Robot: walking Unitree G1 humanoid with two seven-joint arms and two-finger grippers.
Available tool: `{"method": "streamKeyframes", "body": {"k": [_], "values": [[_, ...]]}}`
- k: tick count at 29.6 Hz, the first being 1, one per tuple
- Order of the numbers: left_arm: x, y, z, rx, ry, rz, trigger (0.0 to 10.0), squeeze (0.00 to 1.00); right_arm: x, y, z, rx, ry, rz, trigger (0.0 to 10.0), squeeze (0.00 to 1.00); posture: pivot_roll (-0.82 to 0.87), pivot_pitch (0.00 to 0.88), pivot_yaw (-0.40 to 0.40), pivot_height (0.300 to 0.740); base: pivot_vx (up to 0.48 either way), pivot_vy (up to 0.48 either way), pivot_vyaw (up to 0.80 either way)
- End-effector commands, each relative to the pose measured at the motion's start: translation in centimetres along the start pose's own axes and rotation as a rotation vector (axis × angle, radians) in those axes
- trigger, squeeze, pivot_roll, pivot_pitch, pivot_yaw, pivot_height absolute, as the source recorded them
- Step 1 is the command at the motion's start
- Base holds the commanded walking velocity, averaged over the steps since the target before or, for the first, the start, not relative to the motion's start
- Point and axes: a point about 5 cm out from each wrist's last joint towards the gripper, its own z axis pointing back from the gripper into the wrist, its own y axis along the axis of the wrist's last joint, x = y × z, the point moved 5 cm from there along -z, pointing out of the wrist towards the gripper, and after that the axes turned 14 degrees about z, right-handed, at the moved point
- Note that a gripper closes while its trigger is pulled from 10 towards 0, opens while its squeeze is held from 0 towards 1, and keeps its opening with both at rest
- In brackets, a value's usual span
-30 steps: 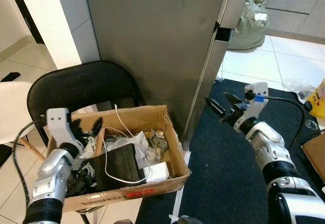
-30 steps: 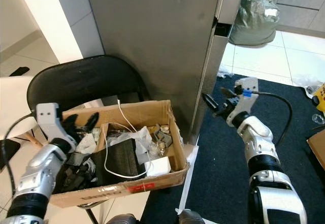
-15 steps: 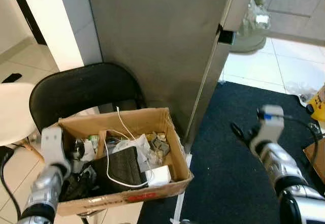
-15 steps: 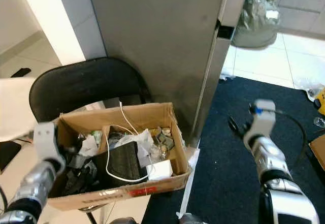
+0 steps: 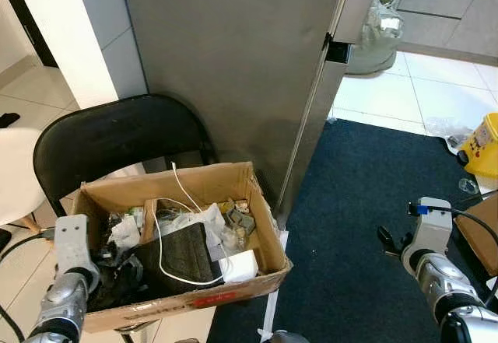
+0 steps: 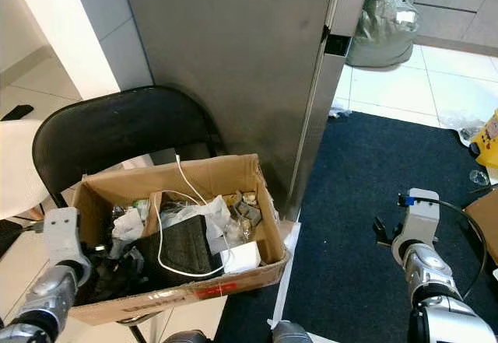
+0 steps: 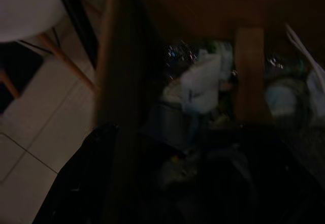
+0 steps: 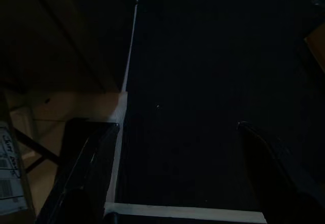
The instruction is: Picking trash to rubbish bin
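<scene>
A cardboard box [image 5: 259,207] stands on a black chair and holds trash: a black cloth [image 5: 185,253], a small white box [image 5: 240,265], a looping white cable [image 5: 161,238] and crumpled white scraps [image 5: 124,230]. My left arm [image 5: 66,285] is low at the box's front left corner. In its dark wrist view the left gripper [image 7: 172,183] is open astride the box's wall [image 7: 114,102], nothing held. My right gripper [image 5: 387,239] hangs low over the dark rug, right of the box, open and empty [image 8: 177,178].
A tall steel cabinet [image 5: 233,55] rises right behind the chair [image 5: 117,133]. A dark blue rug [image 5: 358,187] covers the floor to the right. A grey-green bag [image 5: 377,32] sits far back, a yellow item [image 5: 482,145] and cardboard [image 5: 486,234] at the right edge, a white stool [image 5: 15,176] at left.
Both arms have come down. The right gripper dropped from beside the cabinet's edge to low over the rug. The left gripper sank from above the box to its front left corner.
</scene>
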Motion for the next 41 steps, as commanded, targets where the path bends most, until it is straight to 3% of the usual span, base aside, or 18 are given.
{"method": "streamKeyframes", "body": {"k": [1, 7, 8, 12, 25, 41], "values": [[-0.3, 0.5, 0.0, 0.013, 0.008, -0.024, 10.0, 0.0, -0.7, -0.1, -0.1, -0.003, 0.013, -0.012, 10.0, 0.0, 0.03, 0.0, -0.01, 0.74, 0.0, 0.0, 0.0], [-0.2, 0.6, -0.1, 0.02, 0.005, -0.034, 10.0, 0.0, -0.7, 0.1, -0.1, 0.014, 0.009, -0.049, 10.0, 0.0, 0.03, 0.0, -0.008, 0.74, 0.0, 0.0, 0.0], [-0.1, 0.6, -0.1, 0.023, 0.004, -0.036, 10.0, 0.0, -0.1, 0.8, -0.2, 0.048, -0.021, -0.138, 10.0, 0.0, 0.03, 0.0, -0.008, 0.74, 0.0, 0.0, 0.0], [0.0, 0.6, -0.1, 0.026, 0.004, -0.037, 10.0, 0.0, 0.9, 1.8, -0.1, 0.102, -0.058, -0.233, 10.0, 0.0, 0.03, 0.0, -0.008, 0.74, 0.0, 0.0, 0.0], [0.2, 0.6, -0.2, 0.03, 0.01, -0.043, 10.0, 0.0, 1.1, 2.6, -0.2, 0.144, -0.06, -0.249, 10.0, 0.0, 0.03, 0.0, -0.008, 0.74, 0.0, 0.0, 0.0], [0.2, 0.3, -0.2, 0.021, 0.011, -0.05, 10.0, 0.0, 0.8, 2.9, -0.2, 0.152, -0.05, -0.236, 10.0, 0.0, 0.03, 0.0, -0.005, 0.74, -0.288, 0.0, 0.0]]}}
